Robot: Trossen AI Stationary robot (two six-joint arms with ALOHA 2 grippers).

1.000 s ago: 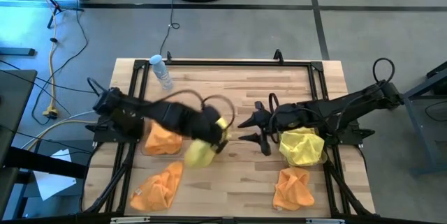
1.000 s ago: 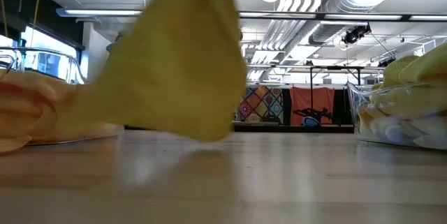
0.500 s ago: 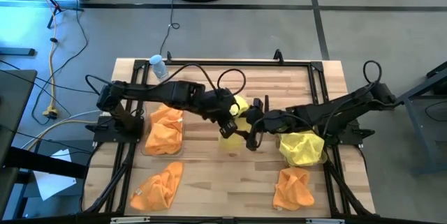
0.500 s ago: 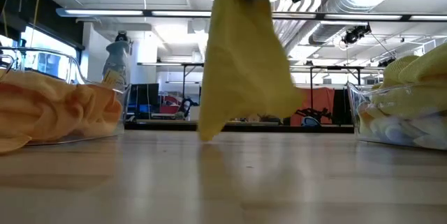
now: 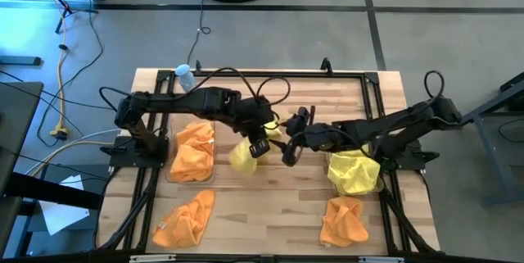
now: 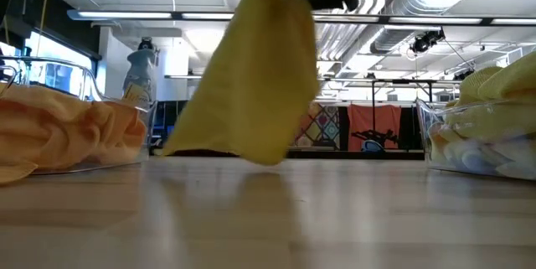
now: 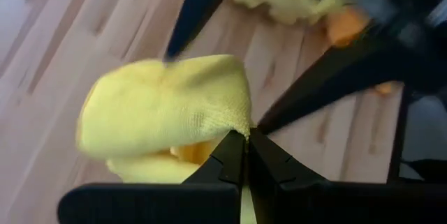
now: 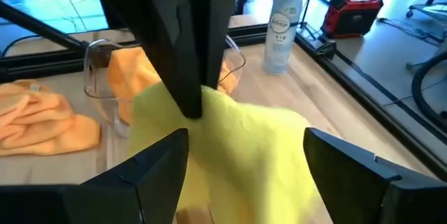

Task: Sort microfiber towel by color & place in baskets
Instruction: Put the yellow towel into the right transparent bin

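Observation:
My left gripper [image 5: 264, 136] reaches over the table's middle, shut on a bright yellow towel [image 5: 243, 156] that hangs below it [image 6: 251, 76]. My right gripper [image 5: 288, 150] is open right beside it. In the right wrist view its fingers [image 8: 167, 158] stand wide on either side of the hanging towel [image 8: 230, 140]; whether they touch it I cannot tell. The left basket [image 5: 169, 158] holds an orange towel [image 5: 193, 150]. The right basket [image 5: 330, 183] holds yellow towels [image 5: 354, 173]. Two orange towels [image 5: 184, 220] [image 5: 344, 220] lie on the table near its near edge. My left gripper pinches the yellow towel between its two shut fingers at a folded upper edge [image 7: 234, 123], coming from above and pointing down. The towel [image 6: 255, 93] hangs slack below the fingers. Whether its lower end [image 6: 251, 158] touches the table I cannot tell.
A clear water bottle [image 5: 187, 80] stands near the far left corner. A black frame [image 5: 270, 73] runs round the tabletop. Bare wood [image 5: 270, 214] lies between the two loose orange towels. Cables lie on the floor beyond the table.
My left gripper has carried the yellow towel toward the far edge; the towel has swung and now hangs to the gripper's left. My right gripper has moved toward the table's left, up to the towel, staying open.

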